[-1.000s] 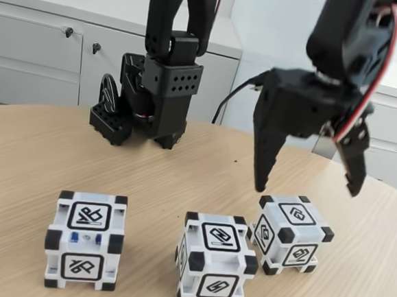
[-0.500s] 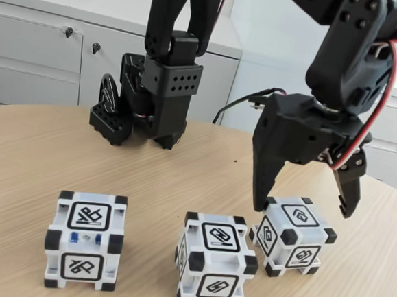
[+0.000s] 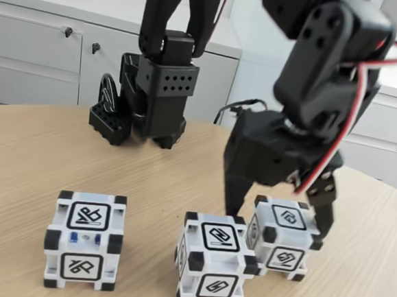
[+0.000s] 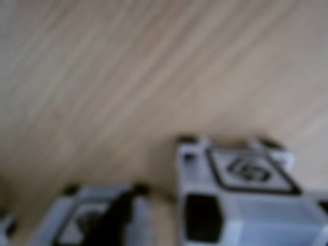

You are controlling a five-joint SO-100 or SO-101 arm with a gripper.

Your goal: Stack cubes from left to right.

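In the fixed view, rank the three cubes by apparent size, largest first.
1. left cube and middle cube: look about alike, not ranked.
2. right cube: looks smaller, but it sits farther from the camera, between the fingers of the hand, so true size is unsure.

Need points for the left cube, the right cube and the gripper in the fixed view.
left cube (image 3: 86, 216), fixed view, glyph on its top face
right cube (image 3: 285, 258), fixed view, glyph on its front face
gripper (image 3: 279, 223), fixed view, midway between fingertips, jaws straddling the right cube
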